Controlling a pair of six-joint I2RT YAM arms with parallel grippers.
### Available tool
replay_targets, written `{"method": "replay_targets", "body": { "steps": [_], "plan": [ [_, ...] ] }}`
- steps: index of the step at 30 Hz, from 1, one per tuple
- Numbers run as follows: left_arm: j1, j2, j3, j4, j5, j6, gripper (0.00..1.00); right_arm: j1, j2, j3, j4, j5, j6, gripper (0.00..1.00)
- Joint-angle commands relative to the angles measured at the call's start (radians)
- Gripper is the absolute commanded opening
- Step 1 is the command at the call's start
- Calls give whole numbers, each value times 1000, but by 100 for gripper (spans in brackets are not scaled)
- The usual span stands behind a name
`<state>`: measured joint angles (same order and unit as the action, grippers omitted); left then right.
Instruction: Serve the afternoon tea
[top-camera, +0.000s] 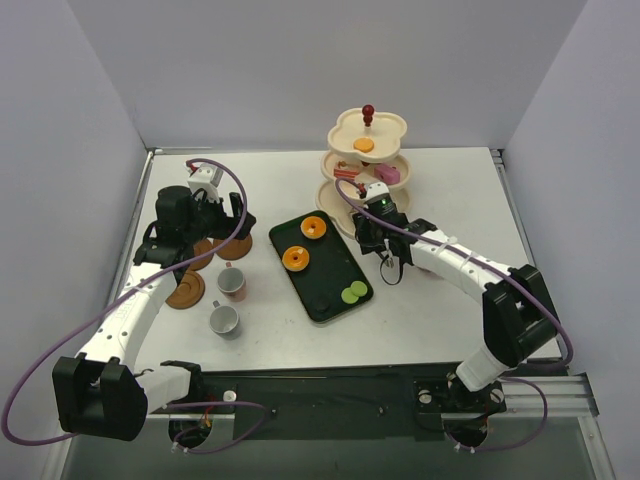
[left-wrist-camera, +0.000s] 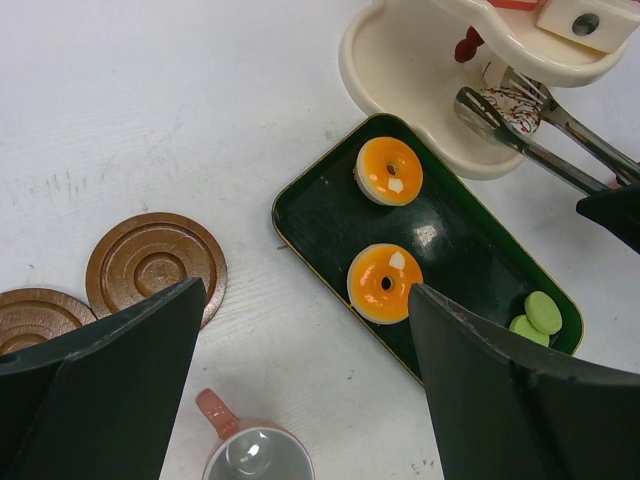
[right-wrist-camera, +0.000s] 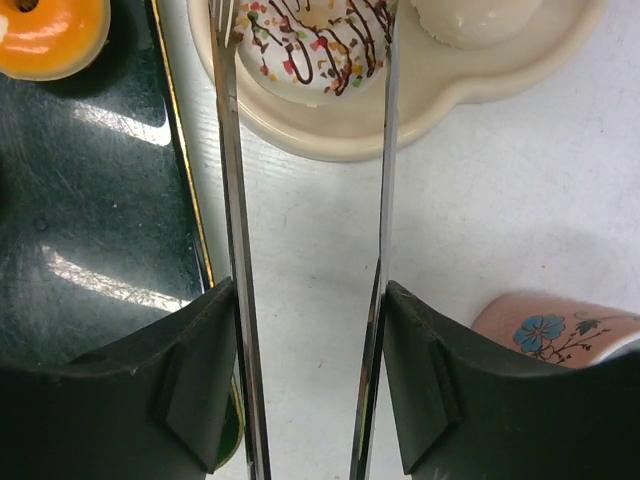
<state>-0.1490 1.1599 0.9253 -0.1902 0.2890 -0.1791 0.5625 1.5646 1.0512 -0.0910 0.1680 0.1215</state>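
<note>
**Sprinkled donut at the stand's lowest tier, held between tongs**

The right gripper (right-wrist-camera: 310, 375) is clamped on the tongs (right-wrist-camera: 232, 200), whose long arms run straight ahead of it. Their tips sit either side of a sprinkled donut (right-wrist-camera: 315, 45), which lies flat, icing up, on the stand (right-wrist-camera: 470, 90); being round, it has no long axis. Left of this gripper, two orange donuts (left-wrist-camera: 385, 283) and green macarons (left-wrist-camera: 535, 315) are left on the tray (right-wrist-camera: 90, 200). The left gripper (left-wrist-camera: 305, 295) is held wide apart and empty above the saucers (left-wrist-camera: 155, 265), with the cups (top-camera: 231, 282) beside them. About half is judged done.
</note>
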Motion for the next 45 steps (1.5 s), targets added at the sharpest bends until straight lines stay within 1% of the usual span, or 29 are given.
{"method": "replay_targets", "body": {
  "steps": [1, 7, 12, 15, 19, 24, 27, 30, 34, 37, 45],
  "plan": [
    [0, -8, 30, 37, 12, -2, 94, -12, 18, 55, 48, 24, -20, 53],
    [2, -5, 30, 37, 15, -2, 94, -15, 20, 52, 53, 22, -28, 57],
    [0, -5, 30, 37, 15, -2, 94, -16, -11, 43, 43, 24, -22, 56],
    [-1, -3, 32, 37, 15, -3, 94, -12, -69, 20, 16, 19, -8, 54],
    [0, -2, 30, 37, 16, -3, 94, 5, -146, -19, -32, 13, 18, 54],
    [0, -2, 30, 37, 15, -5, 94, 31, -231, -49, -125, -56, 59, 53],
    [0, -2, 30, 37, 15, -7, 94, 65, -255, -60, -170, -93, 92, 52],
    [0, -2, 29, 37, 16, -7, 94, 134, -268, -62, -210, -102, 113, 52],
    [0, -5, 26, 37, 12, -5, 94, 198, -285, -62, -216, -127, 164, 52],
    [-1, -3, 27, 35, 10, -5, 94, 252, -282, -51, -216, -114, 197, 52],
    [-1, -5, 26, 35, 7, -2, 94, 333, -187, 16, -217, -65, 218, 54]
  ]
}}
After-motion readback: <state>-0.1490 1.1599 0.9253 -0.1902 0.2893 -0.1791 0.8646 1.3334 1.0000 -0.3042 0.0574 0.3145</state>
